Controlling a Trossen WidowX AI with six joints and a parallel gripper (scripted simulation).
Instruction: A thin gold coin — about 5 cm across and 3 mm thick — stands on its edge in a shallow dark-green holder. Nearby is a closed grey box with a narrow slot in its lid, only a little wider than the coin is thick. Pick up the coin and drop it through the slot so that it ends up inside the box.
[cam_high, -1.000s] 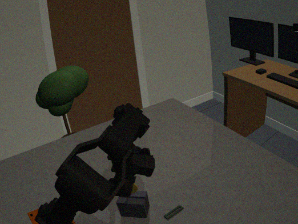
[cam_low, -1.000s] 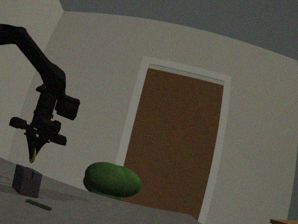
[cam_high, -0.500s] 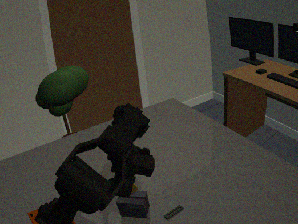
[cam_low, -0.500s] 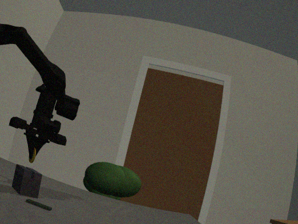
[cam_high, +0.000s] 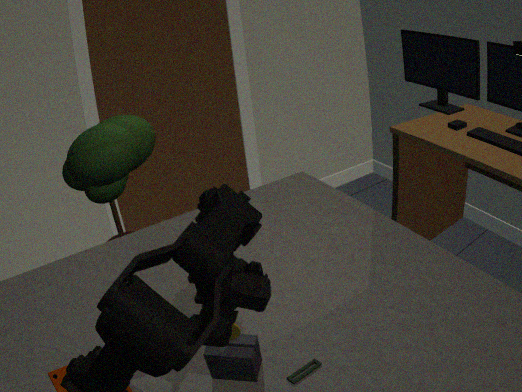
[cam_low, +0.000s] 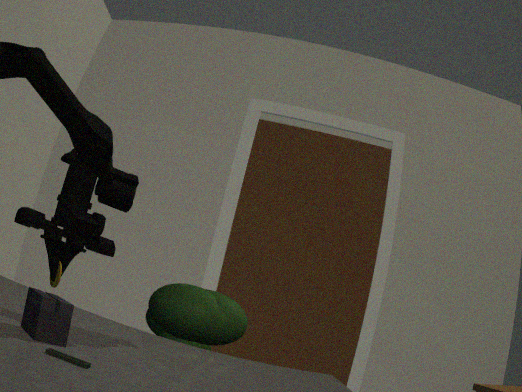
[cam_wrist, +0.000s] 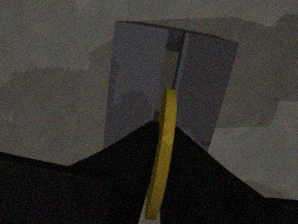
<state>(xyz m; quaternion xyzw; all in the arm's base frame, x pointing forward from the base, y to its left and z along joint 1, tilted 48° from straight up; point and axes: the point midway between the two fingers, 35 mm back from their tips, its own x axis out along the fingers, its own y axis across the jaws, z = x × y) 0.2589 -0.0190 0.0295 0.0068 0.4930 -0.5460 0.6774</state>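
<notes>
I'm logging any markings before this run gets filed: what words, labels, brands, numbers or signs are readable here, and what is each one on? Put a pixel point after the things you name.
None can be read anywhere.
The grey box (cam_high: 232, 366) (cam_low: 46, 320) (cam_wrist: 135, 75) and gold coin (cam_high: 235, 331) (cam_low: 56, 280) (cam_wrist: 167, 135): no lettering shows.
The monitor (cam_high: 440, 62): dark screen, no text.
The keyboard (cam_high: 497, 141): too small and dark to read any key.
</notes>
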